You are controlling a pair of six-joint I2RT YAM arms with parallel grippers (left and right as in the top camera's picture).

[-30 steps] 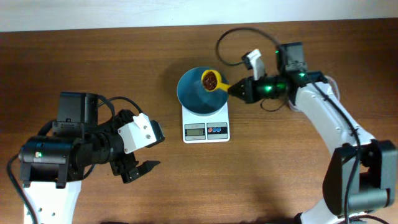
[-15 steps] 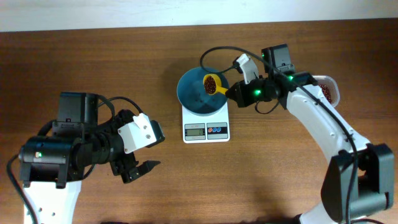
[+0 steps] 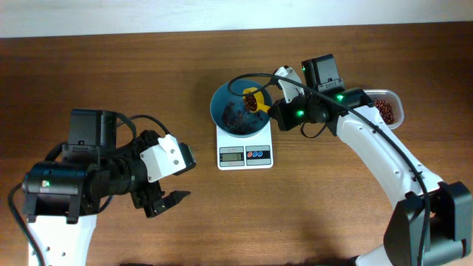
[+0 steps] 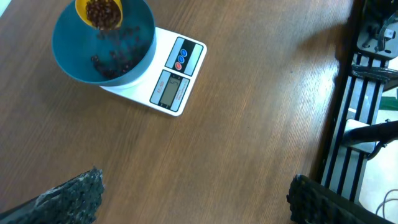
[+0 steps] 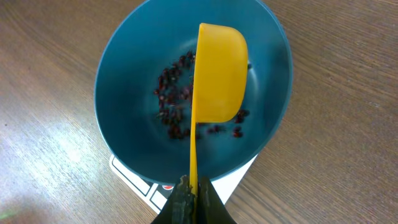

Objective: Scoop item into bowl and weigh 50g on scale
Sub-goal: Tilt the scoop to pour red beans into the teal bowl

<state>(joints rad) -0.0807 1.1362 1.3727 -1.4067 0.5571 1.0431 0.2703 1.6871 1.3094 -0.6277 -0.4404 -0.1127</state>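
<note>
Overhead: right gripper (image 3: 277, 112) pinches the yellow scoop (image 3: 252, 100) by its handle above the bowl (image 3: 222, 117) on the scale (image 3: 245, 155); left gripper (image 3: 166, 201) hangs spread, well apart. Left wrist: beans (image 4: 112, 59) spill into the bowl (display (image 4: 168, 88) unreadable). Right wrist: scoop tipped sideways, a thin scatter below — the pouring step; next, judge the reading and add sparingly.

We see a yellow scoop (image 5: 217, 74), its thin handle clamped in the right pincer (image 5: 191, 200) and its cup turned on its side straight ahead of that pincer. Behind the same pincer, well apart and past the wrist, we find a clear plastic tub (image 3: 400, 102). A brown wooden surface (image 3: 111, 66) lies under both pincers. Beyond the surface's edge, ahead of the left pincer (image 4: 196, 180) and off to one side, we make out a black metal frame (image 4: 354, 106).
</note>
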